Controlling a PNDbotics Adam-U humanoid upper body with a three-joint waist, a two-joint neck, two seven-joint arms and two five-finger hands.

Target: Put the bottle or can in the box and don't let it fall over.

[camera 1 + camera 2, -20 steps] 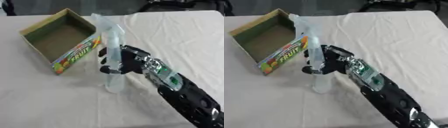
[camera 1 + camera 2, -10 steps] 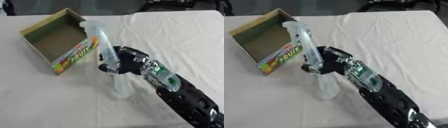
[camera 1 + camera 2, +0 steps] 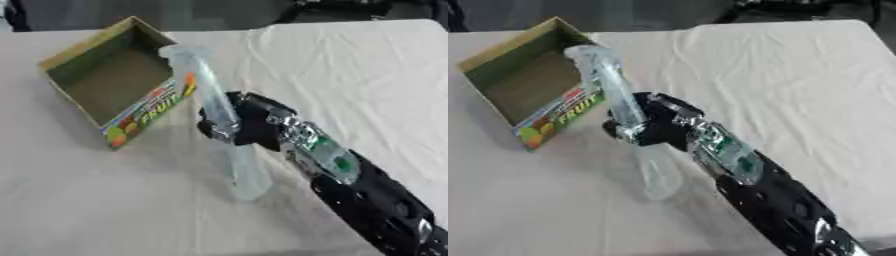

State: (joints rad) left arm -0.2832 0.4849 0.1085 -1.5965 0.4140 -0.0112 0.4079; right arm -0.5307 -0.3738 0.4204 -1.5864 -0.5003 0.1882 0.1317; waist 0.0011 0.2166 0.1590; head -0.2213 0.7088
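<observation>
A tall clear plastic bottle (image 3: 220,125) is held tilted, its cap end up near the box and its base low over the white cloth. My right hand (image 3: 243,126) is shut on the bottle's middle, the black arm coming in from the lower right. The open cardboard box (image 3: 85,74) with a "FRUIT" print on its side stands at the upper left, just left of the bottle's top. The box looks empty inside. My left hand is not in view.
A white cloth (image 3: 350,75) with wrinkles covers the table. Dark shapes lie beyond the table's far edge (image 3: 262,12).
The bottle has leaned further and its top has moved left toward the box's near corner. My right hand has moved slightly with it, still holding it.
</observation>
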